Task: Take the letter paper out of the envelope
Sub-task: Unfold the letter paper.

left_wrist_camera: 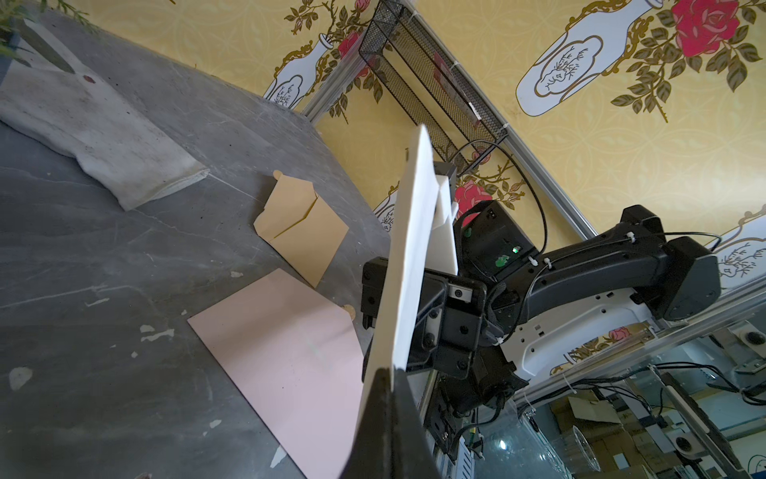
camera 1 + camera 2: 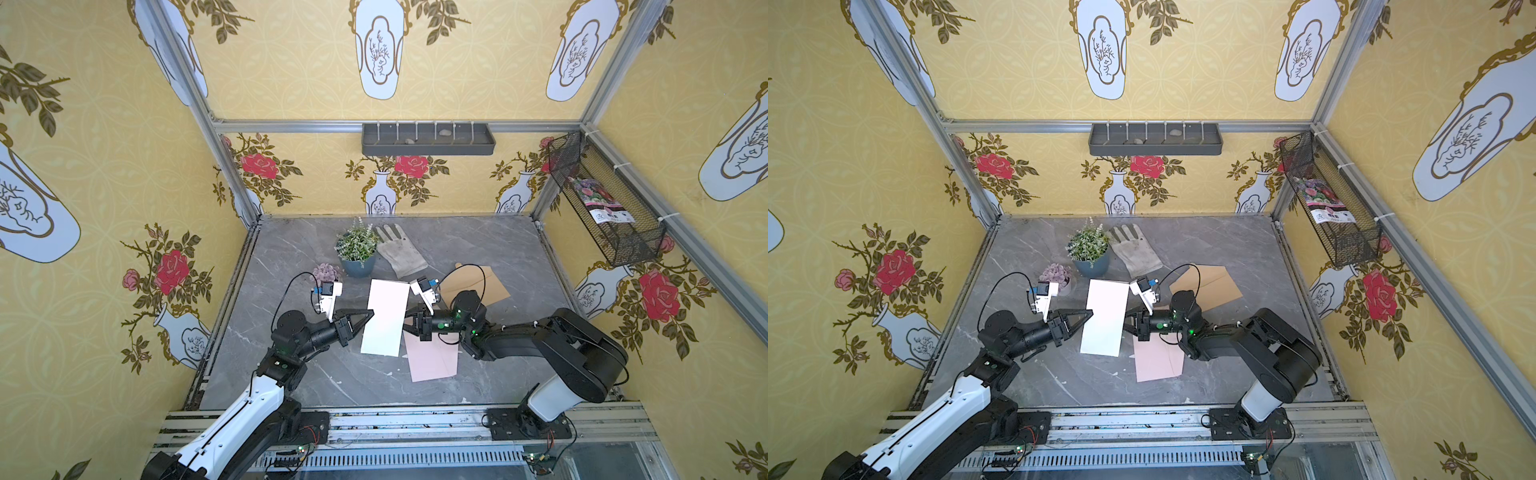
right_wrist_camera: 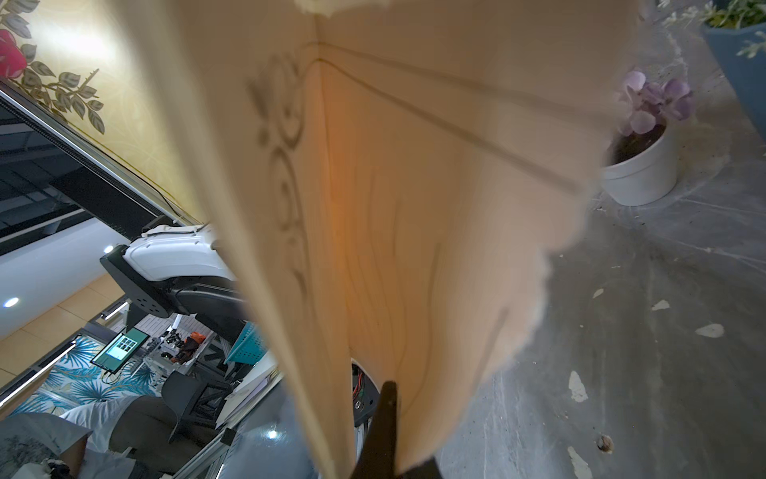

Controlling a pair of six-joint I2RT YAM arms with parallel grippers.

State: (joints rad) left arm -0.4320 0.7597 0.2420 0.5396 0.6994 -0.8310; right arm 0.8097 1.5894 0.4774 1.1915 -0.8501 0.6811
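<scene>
The grey desk (image 2: 307,385) is seen below both arms. A white letter paper (image 2: 386,318) is held above it, long axis running away from the robot's base, folded and patterned. It is pinched at opposite long edges by the closed left gripper (image 2: 368,316) and the closed right gripper (image 2: 406,321). A pink envelope (image 2: 432,359) lies flat below.

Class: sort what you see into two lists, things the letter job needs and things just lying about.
Job: white letter paper, held by left pincer and right pincer.

Lying about: pink envelope, brown envelope, glove, green plant, purple flower pot.
</scene>
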